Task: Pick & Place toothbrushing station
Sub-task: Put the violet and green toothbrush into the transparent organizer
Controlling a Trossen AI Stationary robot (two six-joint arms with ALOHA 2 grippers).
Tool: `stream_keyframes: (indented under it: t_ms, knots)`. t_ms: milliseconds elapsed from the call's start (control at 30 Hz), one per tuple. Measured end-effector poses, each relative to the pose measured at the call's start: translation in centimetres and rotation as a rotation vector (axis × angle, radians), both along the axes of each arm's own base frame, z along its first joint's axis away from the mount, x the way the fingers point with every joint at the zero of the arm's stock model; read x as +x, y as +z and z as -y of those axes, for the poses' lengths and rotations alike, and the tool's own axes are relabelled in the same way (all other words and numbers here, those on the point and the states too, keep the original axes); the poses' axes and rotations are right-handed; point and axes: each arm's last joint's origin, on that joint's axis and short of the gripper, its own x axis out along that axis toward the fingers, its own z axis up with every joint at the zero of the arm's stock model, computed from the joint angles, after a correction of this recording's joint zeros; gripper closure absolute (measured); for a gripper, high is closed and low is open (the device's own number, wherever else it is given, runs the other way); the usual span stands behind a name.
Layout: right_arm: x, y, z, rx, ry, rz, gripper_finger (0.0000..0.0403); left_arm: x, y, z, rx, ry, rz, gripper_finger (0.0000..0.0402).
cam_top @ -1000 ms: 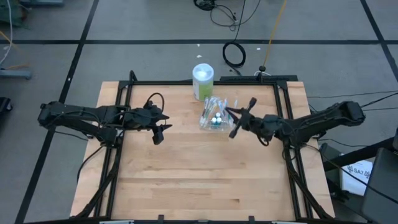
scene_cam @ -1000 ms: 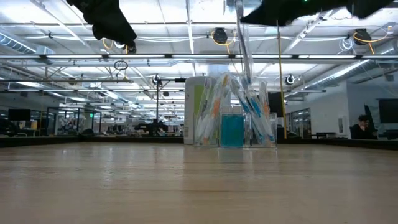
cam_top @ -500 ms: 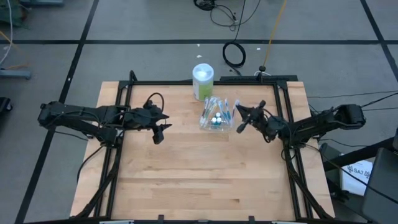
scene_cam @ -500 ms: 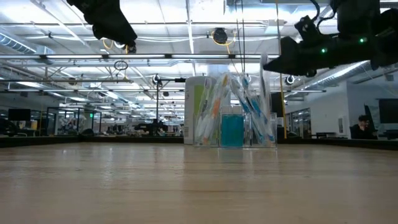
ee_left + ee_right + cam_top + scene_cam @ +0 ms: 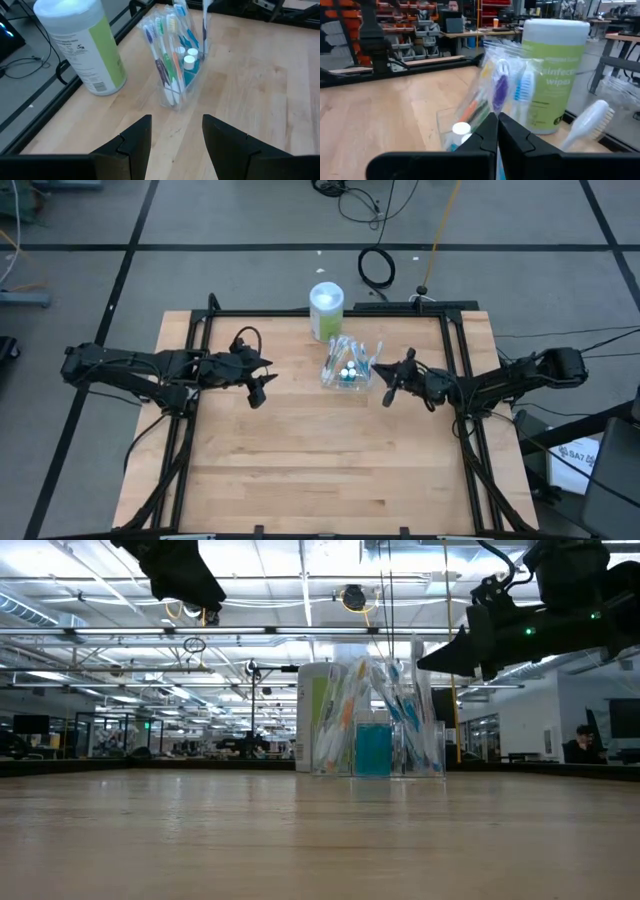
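The holder (image 5: 347, 365) of toothbrushes (image 5: 169, 47) and capped bottles (image 5: 188, 61) stands upright near the table's far edge, just beside a wipes canister (image 5: 326, 310). It looks light, its clear plastic soft and slippery, so a pinch on the upper rim seems safest. The right gripper (image 5: 392, 383) hangs beside it, fingers pressed together on nothing; the left gripper (image 5: 258, 391) waits, fingers spread.
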Motion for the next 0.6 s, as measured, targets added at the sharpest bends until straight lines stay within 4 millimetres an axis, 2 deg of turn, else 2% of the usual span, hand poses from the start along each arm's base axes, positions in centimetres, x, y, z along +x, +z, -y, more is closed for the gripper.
stream_keyframes:
  t_ms: [167,333,600]
  knots:
    - [-0.1,-1.0,0.0,0.004,-0.002,-0.114,0.0403,0.0,0.0,0.0,-0.015,0.011,0.007,0.0220]
    - [-0.1,-1.0,0.0,0.012,-0.003,-0.107,0.0396,0.0,0.0,0.0,-0.015,0.011,0.006,0.0220]
    - [0.0,-0.7,-0.1,-0.059,0.060,-0.102,0.0322,-0.1,-0.2,0.0,0.007,-0.016,-0.026,0.0220]
